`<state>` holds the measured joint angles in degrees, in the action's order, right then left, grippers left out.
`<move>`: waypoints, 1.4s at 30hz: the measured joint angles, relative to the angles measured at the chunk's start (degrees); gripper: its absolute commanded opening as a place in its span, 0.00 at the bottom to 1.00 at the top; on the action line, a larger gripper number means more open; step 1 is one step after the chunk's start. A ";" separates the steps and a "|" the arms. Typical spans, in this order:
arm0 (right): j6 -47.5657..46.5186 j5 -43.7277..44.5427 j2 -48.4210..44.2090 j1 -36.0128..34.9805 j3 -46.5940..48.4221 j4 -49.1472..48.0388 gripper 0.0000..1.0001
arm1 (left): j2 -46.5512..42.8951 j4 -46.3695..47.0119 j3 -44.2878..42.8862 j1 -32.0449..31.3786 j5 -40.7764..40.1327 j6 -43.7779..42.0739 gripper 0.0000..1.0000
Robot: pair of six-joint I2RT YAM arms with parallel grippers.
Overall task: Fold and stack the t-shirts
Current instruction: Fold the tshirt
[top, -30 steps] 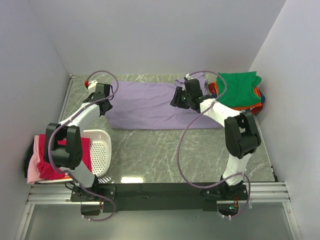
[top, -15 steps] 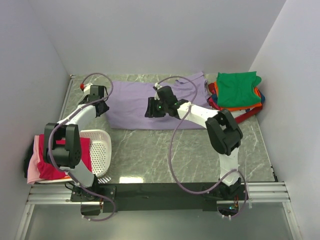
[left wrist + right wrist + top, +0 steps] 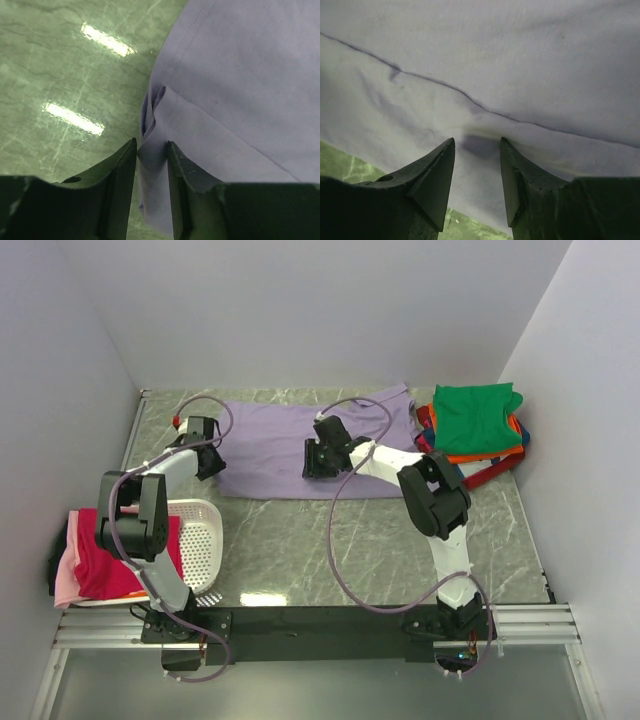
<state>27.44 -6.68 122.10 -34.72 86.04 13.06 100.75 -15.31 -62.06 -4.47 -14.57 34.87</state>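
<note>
- A magenta-red cloth t-shirt [image 3: 105, 562] and a pink cloth t-shirt [image 3: 64, 585] are lying bunched at the left edge, the magenta-red one touching a white perforated plastic basket [image 3: 205, 530].
- The left gripper [image 3: 151, 145] is reaching down at the left end of the lavender-purple cloth t-shirt [image 3: 265, 445]. Its jaws are straddling a raised fold of that edge, with cloth running between them.
- The lavender-purple cloth t-shirt is lying spread across the back of the green marbled surface [image 3: 300, 540].
- The right gripper [image 3: 477, 142] is pointing down onto the middle of that shirt, near a crease line. Its jaws are standing apart against the cloth; whether they are grasping it cannot be told.
- A green cloth t-shirt [image 3: 475, 415] is topping a stack in the back right corner, over an orange cloth t-shirt [image 3: 490, 454], just beside the lavender shirt's right end.
</note>
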 measured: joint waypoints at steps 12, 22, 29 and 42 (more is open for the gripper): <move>2.58 -0.26 -0.70 3.93 -1.79 -0.83 0.49 | 0.44 1.53 0.02 -1.05 6.84 -1.05 0.34; 3.17 -0.24 -1.09 5.51 -2.82 -2.08 0.49 | -0.15 2.38 -0.87 -7.56 12.09 -0.57 0.33; 3.17 -0.24 -1.11 5.51 -2.86 -2.14 0.49 | -0.15 3.37 -2.97 -12.02 15.26 -0.57 0.33; 3.08 -0.26 -1.11 5.53 -2.89 -2.16 0.47 | -8.39 1.60 0.42 -10.34 0.07 -0.50 0.35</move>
<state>30.52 -6.94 120.99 -29.19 83.15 10.90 92.36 -13.72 -61.65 -14.81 -14.50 34.37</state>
